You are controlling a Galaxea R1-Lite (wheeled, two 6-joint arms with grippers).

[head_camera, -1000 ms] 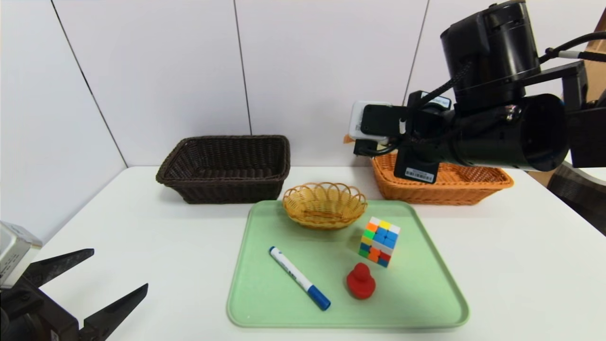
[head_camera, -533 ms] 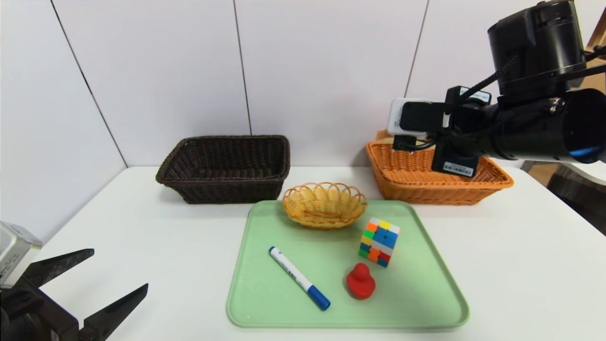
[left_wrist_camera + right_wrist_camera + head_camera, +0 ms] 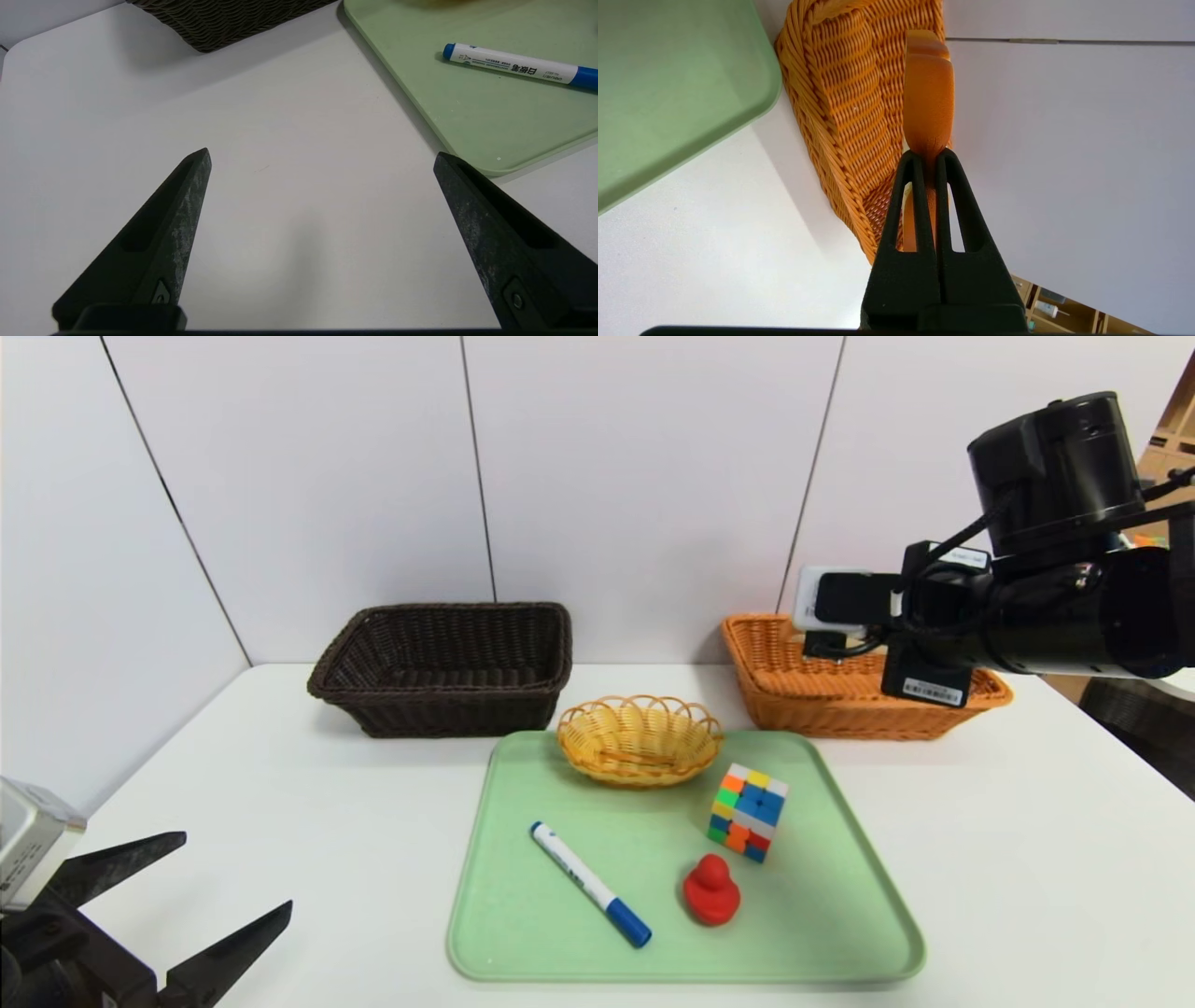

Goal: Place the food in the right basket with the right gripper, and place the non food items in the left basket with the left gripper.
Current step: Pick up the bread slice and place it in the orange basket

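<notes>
Tabletop robot workspace; white panels [image 3: 644,467]

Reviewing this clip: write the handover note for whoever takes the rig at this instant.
Right gripper: fingers shut on the bread, over the orange basket.
Left gripper: fingers open, nothing held, low beside the tray.
On the tray: marker, puzzle cube, red duck, small yellow basket.
Done: bread picked up.
Left: release bread into the orange basket; left gripper moves marker, cube and duck to the dark basket.

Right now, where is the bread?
The bread is pinched in the right gripper, over the orange basket, as the right wrist view shows.
</notes>
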